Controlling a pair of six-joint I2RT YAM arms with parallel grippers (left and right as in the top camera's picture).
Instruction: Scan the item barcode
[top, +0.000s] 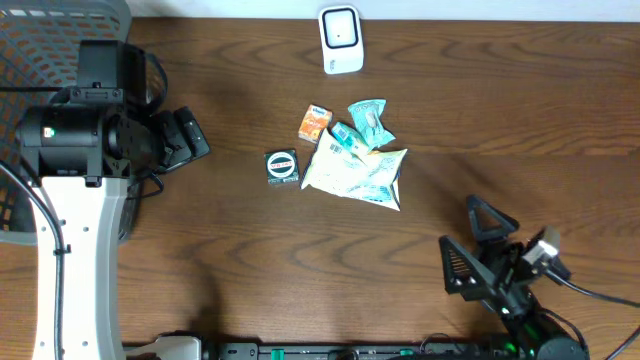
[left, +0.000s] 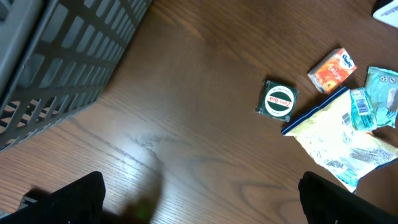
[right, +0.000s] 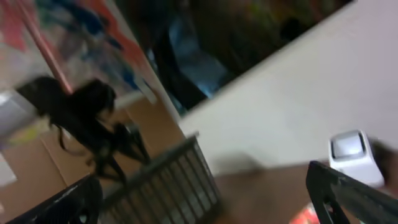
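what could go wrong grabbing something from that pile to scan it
The teal packets overlap the white crinkly pouch and sit right beside the small orange box; a grab there may drag several items.
The dark square packet with a round label lies flat, so the open left gripper might slip off it.
The white scanner stands just beyond the pile; a careless swing could knock it.

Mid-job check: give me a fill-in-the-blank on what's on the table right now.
The scanner is ___ in colour.
The small box left of the teal packets is ___.
The left arm's fingers and the right arm's fingers are both ___.
The basket stands beside the ___ arm.
Missing: white; orange; open; left.
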